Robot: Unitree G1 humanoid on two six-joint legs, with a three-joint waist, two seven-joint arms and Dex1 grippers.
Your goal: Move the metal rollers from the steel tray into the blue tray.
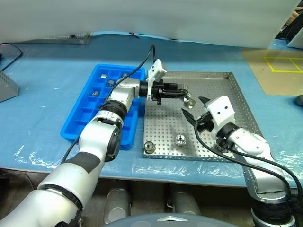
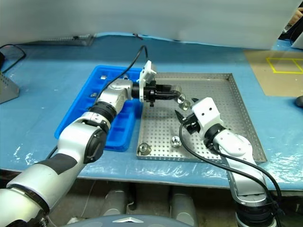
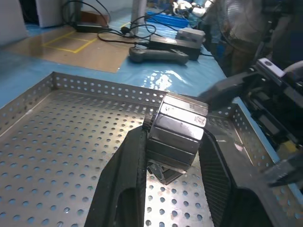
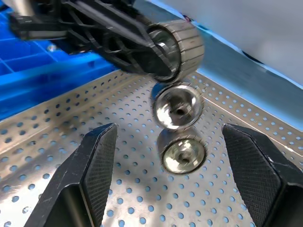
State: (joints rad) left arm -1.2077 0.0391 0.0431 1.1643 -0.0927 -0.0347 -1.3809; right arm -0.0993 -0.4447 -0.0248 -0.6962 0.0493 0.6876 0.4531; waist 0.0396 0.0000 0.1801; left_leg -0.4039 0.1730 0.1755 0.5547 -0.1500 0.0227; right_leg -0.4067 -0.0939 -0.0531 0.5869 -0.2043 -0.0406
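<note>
My left gripper (image 1: 182, 90) is shut on a ribbed metal roller (image 3: 177, 127), held level above the far part of the steel tray (image 1: 227, 94). Just below it, two metal rollers (image 4: 177, 106) (image 4: 182, 151) hang one below the other in mid-air. My right gripper (image 1: 195, 109) is open and points at that pair, one finger on either side and clear of them. Two more rollers (image 1: 180, 139) (image 1: 149, 147) rest near the steel tray's front edge. The blue tray (image 1: 85, 111) sits left of the steel tray, with several rollers (image 1: 110, 82) in its far compartments.
Both trays rest on a blue plastic-covered table. A grey box (image 1: 7, 87) stands at the left edge. A brown board with a yellow taped square (image 1: 284, 64) lies at the far right. A black cable (image 1: 142, 66) runs from my left wrist over the blue tray.
</note>
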